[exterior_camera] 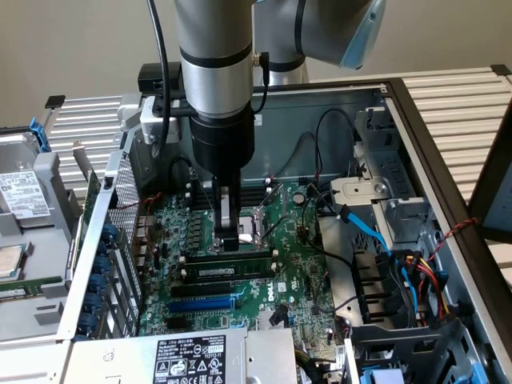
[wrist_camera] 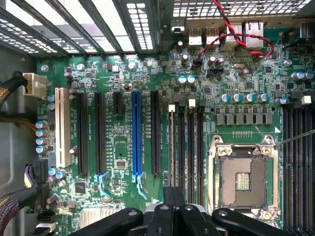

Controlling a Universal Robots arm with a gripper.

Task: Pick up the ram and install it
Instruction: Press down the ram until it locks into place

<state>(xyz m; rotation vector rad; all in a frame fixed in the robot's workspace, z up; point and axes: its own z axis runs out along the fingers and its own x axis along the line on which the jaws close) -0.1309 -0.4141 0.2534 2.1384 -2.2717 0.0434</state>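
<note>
Claw (exterior_camera: 230,238): closed, pointing straight down inside the open PC case, fingertips above the ram (exterior_camera: 232,260). In the wrist view the claw (wrist_camera: 173,206) shows fingers together, edge-on over the memory slots.

Ram: 1 stick, dark green, lying level in a slot just beside the CPU socket (exterior_camera: 258,222), on the side toward the blue expansion slot (exterior_camera: 202,305). Whether it is fully seated: cannot tell.

Counts, exterior view:
- 1 blue expansion slot, near the front of the mobo (exterior_camera: 296,264).
- 1 black slot (exterior_camera: 224,288) visible between the ram and the blue slot.
- 1 CPU socket, metal frame, no cooler fitted.
- 1 blue SATA cable (exterior_camera: 366,232), running over the drive cage at the exterior view's right.
- 1 PSU label (exterior_camera: 189,358) at the bottom edge.

Counts, wrist view:
- 1 blue slot (wrist_camera: 136,132), 1 white slot (wrist_camera: 62,127), 3 long black expansion slots, 1 short black slot.
- 4 memory slots (wrist_camera: 186,142) side by side next to the CPU socket (wrist_camera: 242,173).
- 1 red/black twisted wire pair (wrist_camera: 231,34) near the rear I/O ports.
</note>
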